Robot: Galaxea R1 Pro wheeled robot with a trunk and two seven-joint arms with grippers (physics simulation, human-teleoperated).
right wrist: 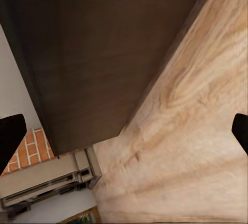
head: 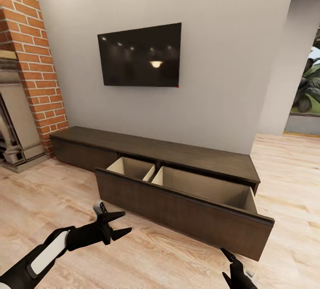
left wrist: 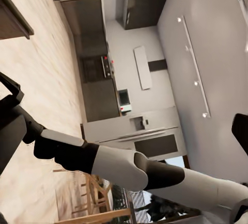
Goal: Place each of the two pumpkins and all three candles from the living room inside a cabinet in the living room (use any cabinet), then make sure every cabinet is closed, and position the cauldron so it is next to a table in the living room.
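Long dark cabinet [head: 178, 156] against the wall, its wide drawer [head: 186, 211] pulled out, apparently empty, ready for loading. Left gripper [head: 119, 223], jaws apart, and right gripper [head: 231, 264], fingertips spread, hover empty before the drawer front.

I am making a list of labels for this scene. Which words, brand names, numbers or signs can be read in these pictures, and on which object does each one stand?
None can be read.
The black wall television: no brand visible, only lamp reflections.
The long dark brown wooden cabinet and its open drawer front: plain.
The small white kitchen appliance: too small and blurred to tell.
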